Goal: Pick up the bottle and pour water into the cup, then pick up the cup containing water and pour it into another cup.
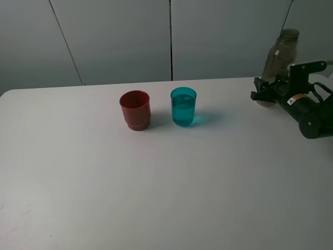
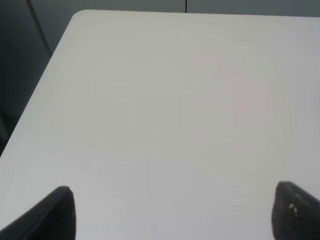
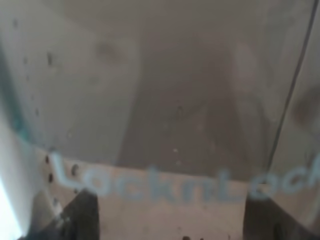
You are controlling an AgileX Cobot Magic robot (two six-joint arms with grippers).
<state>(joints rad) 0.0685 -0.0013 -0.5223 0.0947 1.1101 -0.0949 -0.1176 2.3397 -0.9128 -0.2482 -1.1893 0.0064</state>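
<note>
The right gripper [image 1: 264, 92] holds the bottle [image 1: 281, 52] in its jaws, far right. The left gripper [image 2: 172, 212] has wide jaws. Water sits in the cup [image 1: 183, 107].

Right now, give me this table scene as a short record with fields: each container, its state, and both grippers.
container 1: tall smoky grey-brown translucent plastic bottle, upright at the table's far right, no cap seen
container 2: small translucent teal plastic tumbler, upright, holds water
container 3: small dark red plastic cup, upright beside the tumbler, not touching it; inside not visible
right gripper: around the bottle's lower part; whether it clamps is unclear
left gripper: open, holding nothing, over bare white table
</note>
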